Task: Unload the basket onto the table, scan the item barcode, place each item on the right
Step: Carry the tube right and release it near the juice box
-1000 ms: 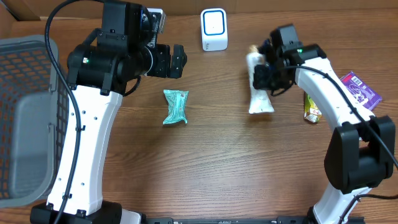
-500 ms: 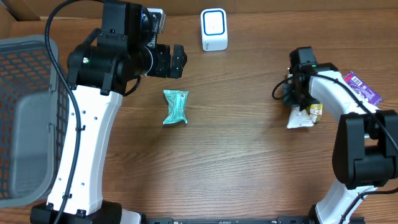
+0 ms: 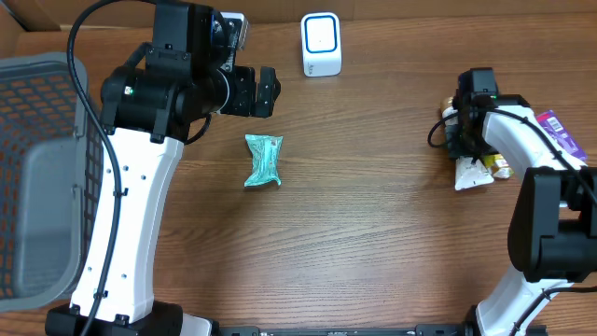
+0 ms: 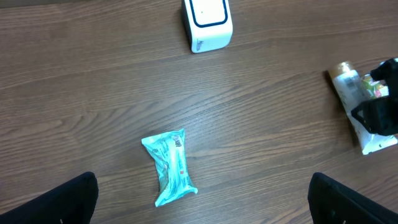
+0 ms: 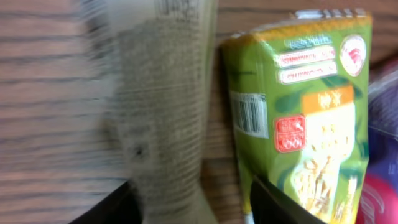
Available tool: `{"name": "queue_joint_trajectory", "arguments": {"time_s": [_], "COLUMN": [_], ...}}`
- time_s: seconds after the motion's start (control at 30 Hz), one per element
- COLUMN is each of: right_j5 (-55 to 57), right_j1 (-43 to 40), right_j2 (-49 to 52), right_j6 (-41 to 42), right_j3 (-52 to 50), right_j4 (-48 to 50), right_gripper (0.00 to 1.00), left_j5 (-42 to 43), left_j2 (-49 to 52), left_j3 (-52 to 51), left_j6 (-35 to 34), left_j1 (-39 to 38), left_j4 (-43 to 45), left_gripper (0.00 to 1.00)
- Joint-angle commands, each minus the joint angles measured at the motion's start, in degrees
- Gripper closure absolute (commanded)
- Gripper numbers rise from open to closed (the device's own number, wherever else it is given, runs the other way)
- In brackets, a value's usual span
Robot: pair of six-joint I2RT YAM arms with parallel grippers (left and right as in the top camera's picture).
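The white barcode scanner (image 3: 321, 44) stands at the back centre, also seen in the left wrist view (image 4: 207, 25). A long white packet (image 3: 471, 174) lies at the right, beside a green snack packet (image 3: 499, 166). My right gripper (image 3: 464, 145) hangs over the white packet's middle. In the right wrist view the blurred white packet (image 5: 165, 112) lies between the parted jaws, with a gap to the right finger (image 5: 280, 202). The green packet (image 5: 298, 106) shows a barcode. A teal packet (image 3: 263, 160) lies mid-table, below my open left gripper (image 3: 266, 91), which holds nothing.
A grey mesh basket (image 3: 37, 177) fills the left side. A purple packet (image 3: 558, 133) lies at the far right edge behind the right arm. In the left wrist view the teal packet (image 4: 171, 165) lies between the wide-spread fingers (image 4: 62, 202).
My right arm has carried the white packet from near the scanner to the right side, next to the green packet, and its jaws have parted. The left arm has not moved.
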Motion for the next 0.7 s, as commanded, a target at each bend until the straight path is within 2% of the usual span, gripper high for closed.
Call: {"name": "queue_joint_trajectory", "arguments": {"time_s": [0.0,0.1,0.13,0.17,0.2,0.3,0.4,0.5,0.57,0.67], "right_j5": [-0.28,-5.40,-6.80,-8.46,-10.45,-18.88,-32.59,-50.62,-58.75,-63.10], "right_j1": [-0.74,-0.55,-0.52,-0.52,-0.52,-0.52,-0.52,-0.42,0.37,3.45], "right_j2": [-1.44,-2.80,-3.39,-3.93,-4.28,-4.72,-4.72,-4.68,-4.61,-4.59], "right_j6": [1.90,1.88,1.90,1.92,1.95,1.95,3.48,7.26,7.78,8.92], "right_j3": [1.95,5.11,6.78,8.74,10.60,16.50,20.31,20.13,18.40,15.06], "right_j4": [-0.15,-1.11,-1.90,-3.04,-4.20,-8.24,-10.56,-9.07,-6.54,-2.16], "right_gripper": [0.37,0.22,0.15,0.04,0.00,0.00,0.00,0.00,0.00,0.00], "left_j5": [0.44,0.42,0.44,0.44,0.44,0.42,0.42,0.44,0.44,0.44], "left_j2": [0.50,0.50,0.50,0.50,0.50,0.50,0.50,0.50,0.50,0.50], "left_j3": [0.17,0.17,0.17,0.17,0.17,0.17,0.17,0.17,0.17,0.17], "left_j6": [0.66,0.66,0.66,0.66,0.66,0.66,0.66,0.66,0.66,0.66], "left_j1": [-0.02,0.00,0.00,-0.02,-0.02,-0.02,-0.02,-0.02,-0.02,-0.02], "left_j4": [0.07,0.07,0.07,0.07,0.07,0.07,0.07,0.07,0.07,0.07], "left_gripper": [0.00,0.00,0.00,0.00,0.00,0.00,0.00,0.00,0.01,0.00]}}
